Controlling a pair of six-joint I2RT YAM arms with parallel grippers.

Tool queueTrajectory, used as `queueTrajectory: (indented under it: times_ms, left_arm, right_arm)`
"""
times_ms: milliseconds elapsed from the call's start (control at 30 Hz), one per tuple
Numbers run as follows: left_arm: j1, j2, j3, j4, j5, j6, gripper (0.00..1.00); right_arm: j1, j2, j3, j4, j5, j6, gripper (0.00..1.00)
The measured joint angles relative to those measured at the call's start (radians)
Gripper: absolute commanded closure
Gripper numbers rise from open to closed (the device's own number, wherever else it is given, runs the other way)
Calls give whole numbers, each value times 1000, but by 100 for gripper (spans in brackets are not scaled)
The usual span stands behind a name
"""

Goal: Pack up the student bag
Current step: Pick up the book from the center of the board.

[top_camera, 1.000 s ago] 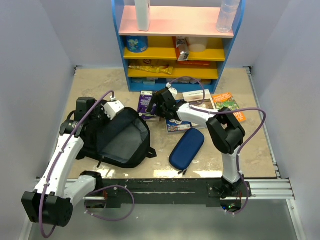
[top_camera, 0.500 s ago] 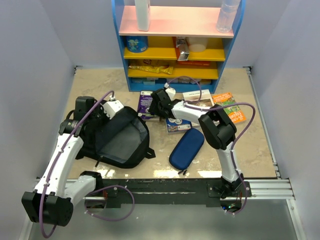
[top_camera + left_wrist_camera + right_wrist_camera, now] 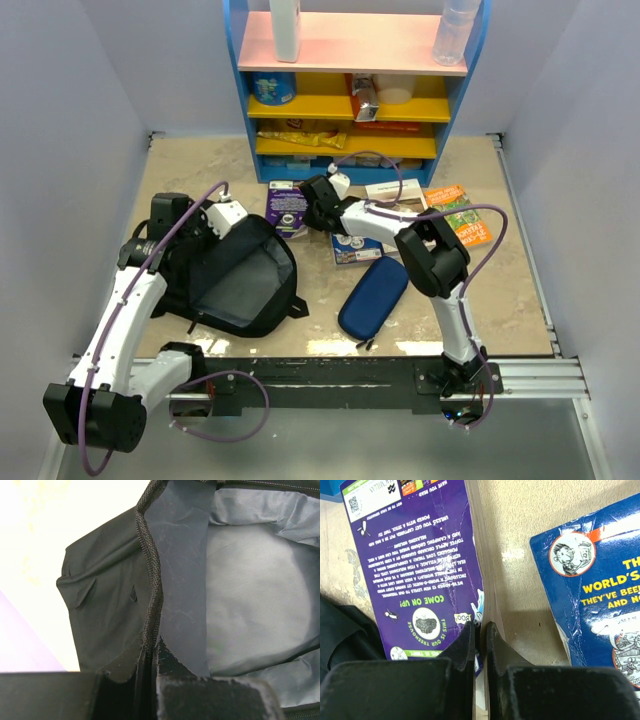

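Observation:
The student bag (image 3: 235, 285) is a black backpack lying open at centre left, its grey lining (image 3: 260, 595) showing. My left gripper (image 3: 218, 222) is shut on the bag's zipper rim (image 3: 149, 605) at its far edge and holds the mouth open. A purple book (image 3: 287, 208) lies just beyond the bag. My right gripper (image 3: 314, 210) is shut on that book's right edge. In the right wrist view the right gripper (image 3: 480, 630) pinches the purple book (image 3: 425, 565) at its cover edge. A blue book (image 3: 600, 590) lies to the right of it.
A dark-blue oval pencil case (image 3: 373, 297) lies at front centre, and the blue book (image 3: 356, 247) lies beyond it. Two more books (image 3: 396, 194) (image 3: 458, 211) lie at the back right. A blue and yellow shelf unit (image 3: 352, 90) with packets and bottles stands against the back wall.
My right gripper has reached left and closed on the purple book's edge. The book has shifted slightly left. The left arm and the bag have stayed put.

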Motion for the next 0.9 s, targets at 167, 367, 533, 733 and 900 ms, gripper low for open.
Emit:
queueTrajectory:
  times_ms: [167,367,533,733,900]
  left_arm:
    - [0,0,0,-1,4,0,100]
    - [0,0,0,2,8,-4,100]
    - [0,2,0,5,10,-5,100]
    - [0,3,0,10,9,-22,100]
    - [0,6,0,27,10,-36,100]
  right_arm:
    - [0,-31,-43,42,13,1,100]
    - [-2,-201,-137,46,55,-55,100]
    - [-6,-347,-151,61,74,-109,100]
    - [-6,-521,-229,78,75,-132,100]
    - [-1,-649,-328,71,16,-125,100]
